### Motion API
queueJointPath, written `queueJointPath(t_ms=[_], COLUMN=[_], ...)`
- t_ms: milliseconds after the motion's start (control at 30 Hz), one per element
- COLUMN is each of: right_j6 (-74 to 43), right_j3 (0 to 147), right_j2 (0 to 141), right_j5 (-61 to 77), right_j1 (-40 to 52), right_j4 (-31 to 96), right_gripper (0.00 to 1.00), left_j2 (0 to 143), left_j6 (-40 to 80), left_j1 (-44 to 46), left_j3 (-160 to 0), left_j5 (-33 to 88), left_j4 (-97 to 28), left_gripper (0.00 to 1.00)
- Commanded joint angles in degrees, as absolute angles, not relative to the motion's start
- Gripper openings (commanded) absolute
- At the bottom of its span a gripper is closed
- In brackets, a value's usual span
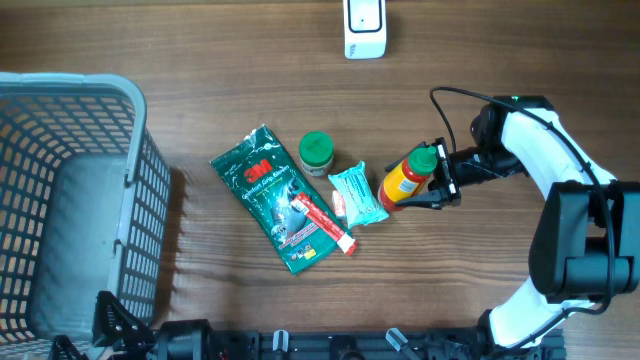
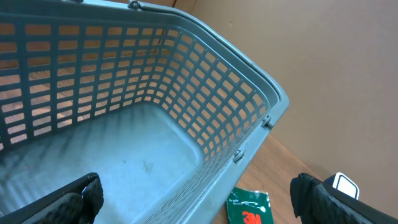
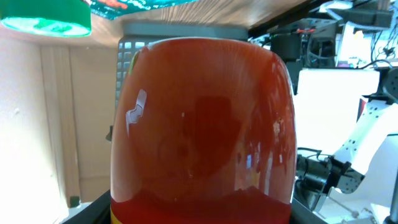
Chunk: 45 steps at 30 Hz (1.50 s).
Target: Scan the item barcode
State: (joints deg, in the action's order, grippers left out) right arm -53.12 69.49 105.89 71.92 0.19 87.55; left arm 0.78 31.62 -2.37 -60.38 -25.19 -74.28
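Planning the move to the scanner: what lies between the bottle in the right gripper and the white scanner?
Only bare tabletop, in the overhead view, between the red bottle, held by the right gripper, and the scanner.

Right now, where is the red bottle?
In the overhead view, the red bottle lies right of centre, beside the teal packet, held in the right arm's jaws.
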Motion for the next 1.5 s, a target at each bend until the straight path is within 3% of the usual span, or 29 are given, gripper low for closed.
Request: queueJointPath(t_ms=[0,367,933,1133,1467], right_j6=[-52.3,-51.0,-57.2,-60.6,-70.0], right_j3=[69.7,69.7,69.7,69.7,69.7], right_j2=[106.0,106.0,106.0,106.0,104.9], right_j5=[75.4,66.5,62.5,58.8,51.1], right_j1=[0.2,0.2,0.2,0.2,0.2], right_j4=[87.7,79.0,41.8,33.2,23.0], right_gripper=[0.45,0.53,0.52,0.41,0.32], left_j2=[0.3,0.3,0.3,0.3,0.3], left_j6=[32.0,32.0,32.0,32.0,32.0], left_j1=[-2.5,-2.5,-2.5,-2.5,-2.5], left_j3=[-59.5,-59.5,-59.5,-59.5,-59.5], left_j5=[-24.7,-24.7,-24.7,-24.7,-24.7], left_j4=[-75.8,-75.8,-75.8,-75.8,-75.8], left_gripper=[1.00,1.00,1.00,1.00,1.00])
